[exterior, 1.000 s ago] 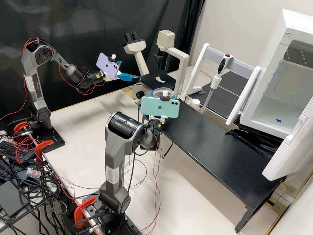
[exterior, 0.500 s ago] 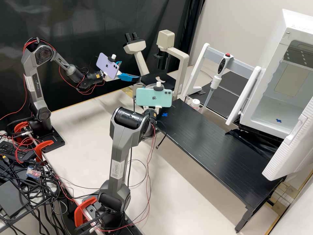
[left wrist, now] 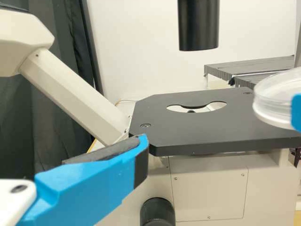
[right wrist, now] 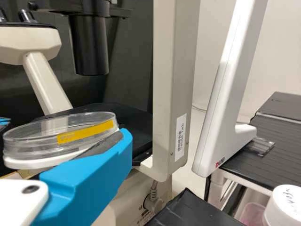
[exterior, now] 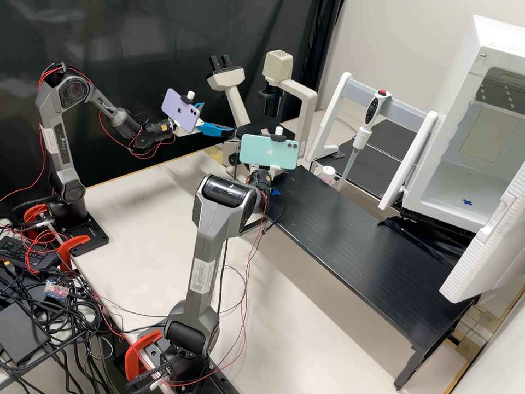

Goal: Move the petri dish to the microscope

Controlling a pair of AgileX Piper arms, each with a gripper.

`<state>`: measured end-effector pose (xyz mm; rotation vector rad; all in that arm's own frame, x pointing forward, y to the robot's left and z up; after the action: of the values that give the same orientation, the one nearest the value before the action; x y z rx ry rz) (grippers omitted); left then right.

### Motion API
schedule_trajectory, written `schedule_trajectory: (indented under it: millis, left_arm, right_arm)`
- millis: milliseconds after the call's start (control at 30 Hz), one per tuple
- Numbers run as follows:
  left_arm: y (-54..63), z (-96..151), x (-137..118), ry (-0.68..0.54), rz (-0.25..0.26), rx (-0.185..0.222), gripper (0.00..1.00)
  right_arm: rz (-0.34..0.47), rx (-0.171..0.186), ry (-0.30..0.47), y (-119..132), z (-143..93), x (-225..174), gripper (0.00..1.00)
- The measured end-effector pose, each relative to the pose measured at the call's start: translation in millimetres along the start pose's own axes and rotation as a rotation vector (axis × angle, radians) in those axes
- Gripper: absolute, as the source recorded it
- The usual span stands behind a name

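Observation:
In the high view my left gripper [exterior: 218, 117] stands open beside the microscope [exterior: 304, 117], holding nothing; one blue finger [left wrist: 89, 188] shows in the left wrist view. My right gripper [exterior: 261, 178] is largely behind its phone at the microscope's front. The petri dish [right wrist: 28, 146], round and clear with a yellow label and white underside, lies tilted against a blue finger [right wrist: 94, 174] in the right wrist view, the gripper shut on it. In the left wrist view the petri dish [left wrist: 277, 101] appears over the side of the black stage [left wrist: 164, 132], apart from my left finger.
The microscope's upright pillar [right wrist: 171, 84] stands close to the dish. A pipette [exterior: 363, 123] hangs on a white stand right of it. The black shelf [exterior: 350, 235] runs to the open white incubator [exterior: 454, 164]; a white-capped bottle [exterior: 327, 174] is behind the shelf.
My right gripper has moved farther toward the microscope, first slightly left, then right. The dish has passed behind its phone, and a blue cross on the shelf has come into sight. The left arm has kept still.

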<state>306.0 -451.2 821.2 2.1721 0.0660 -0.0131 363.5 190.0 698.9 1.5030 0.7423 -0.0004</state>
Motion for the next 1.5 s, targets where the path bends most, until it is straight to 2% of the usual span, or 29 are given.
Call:
schedule_trajectory:
  millis: [300,467,667,867,1100,1300,1500]
  left_arm:
    - [0.0,0.0,0.0,0.000,0.000,0.000,1.00]
    - [0.0,0.0,0.0,0.000,0.000,0.000,1.00]
    - [0.0,0.0,0.0,0.000,0.000,0.000,1.00]
    - [0.0,0.0,0.0,0.000,0.000,0.000,1.00]
    - [0.0,0.0,0.0,0.000,0.000,0.000,1.00]
    - [0.0,0.0,0.0,0.000,0.000,0.000,1.00]
    - [0.0,0.0,0.0,0.000,0.000,0.000,1.00]
  right_arm:
    - [-0.037,0.062,-0.023,-3.5,-0.4,26.4,0.00]
    - [-0.056,0.080,-0.029,-6.4,-2.9,38.8,0.00]
    - [-0.077,0.066,-0.023,-13.6,-11.4,50.9,0.00]
    - [-0.086,0.005,-0.020,-19.2,-18.1,60.2,0.00]
    - [-0.078,-0.024,-0.040,-17.4,-22.8,71.6,0.00]
    - [-0.077,-0.028,-0.054,-15.3,-21.6,83.4,0.00]
    - [-0.083,-0.008,-0.066,-11.5,-23.5,92.8,0.00]
